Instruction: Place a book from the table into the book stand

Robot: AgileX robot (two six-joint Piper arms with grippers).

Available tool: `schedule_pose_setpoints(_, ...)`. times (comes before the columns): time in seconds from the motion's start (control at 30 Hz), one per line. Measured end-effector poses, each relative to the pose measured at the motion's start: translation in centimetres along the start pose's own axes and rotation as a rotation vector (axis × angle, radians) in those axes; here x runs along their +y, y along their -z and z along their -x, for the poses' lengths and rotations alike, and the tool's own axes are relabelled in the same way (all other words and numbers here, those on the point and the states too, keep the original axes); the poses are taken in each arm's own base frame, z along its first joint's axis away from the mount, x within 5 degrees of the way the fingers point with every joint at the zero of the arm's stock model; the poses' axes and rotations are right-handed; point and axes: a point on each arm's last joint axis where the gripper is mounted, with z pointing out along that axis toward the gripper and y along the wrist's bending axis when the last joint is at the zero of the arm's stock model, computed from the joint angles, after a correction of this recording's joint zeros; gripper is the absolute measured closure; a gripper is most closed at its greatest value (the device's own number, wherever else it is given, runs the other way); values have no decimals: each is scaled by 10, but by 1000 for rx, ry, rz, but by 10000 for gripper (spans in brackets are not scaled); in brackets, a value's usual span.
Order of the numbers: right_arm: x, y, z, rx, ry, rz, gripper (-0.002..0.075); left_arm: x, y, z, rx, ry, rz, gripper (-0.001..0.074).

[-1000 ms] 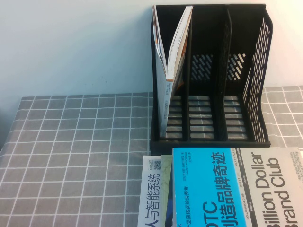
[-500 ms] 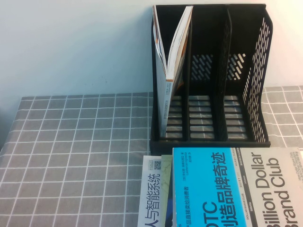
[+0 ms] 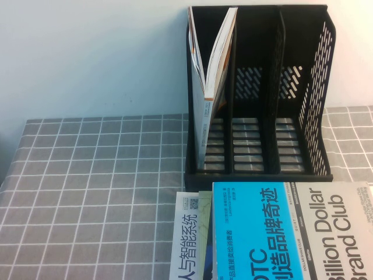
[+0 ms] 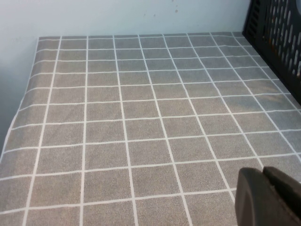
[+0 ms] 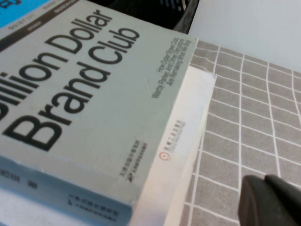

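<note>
The book point(image 3: 291, 230) with the blue and grey "Billion Dollar Brand Club" cover lies flat on top of a stack at the front of the table point(image 3: 93, 175); it also shows in the right wrist view point(image 5: 80, 99). The black book stand point(image 3: 259, 93) stands behind it at the back, with a white book point(image 3: 213, 64) leaning in its left compartment. My left gripper point(image 4: 269, 195) is shut and empty above bare cloth left of the stand. My right gripper point(image 5: 270, 200) is shut and empty above the cloth just beside the stack. Neither gripper shows in the high view.
Under the blue book lie a white-covered book point(image 3: 183, 242) and a cream one point(image 5: 181, 141). The stand's middle and right compartments hold nothing. The stand's slotted wall point(image 4: 277, 28) shows in the left wrist view. A pale wall runs behind the table.
</note>
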Motion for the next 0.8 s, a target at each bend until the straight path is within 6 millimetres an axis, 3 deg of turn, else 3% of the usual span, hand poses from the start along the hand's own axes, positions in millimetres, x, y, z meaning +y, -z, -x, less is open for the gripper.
schedule_pose_setpoints(0.4,-4,0,10,-125,-63,-40,715,1,0,5,-63,-17,15,738)
schedule_pose_setpoints(0.8,-16,6,30,-356,-91,-163,715,2,3,22,-263,379,-26,738)
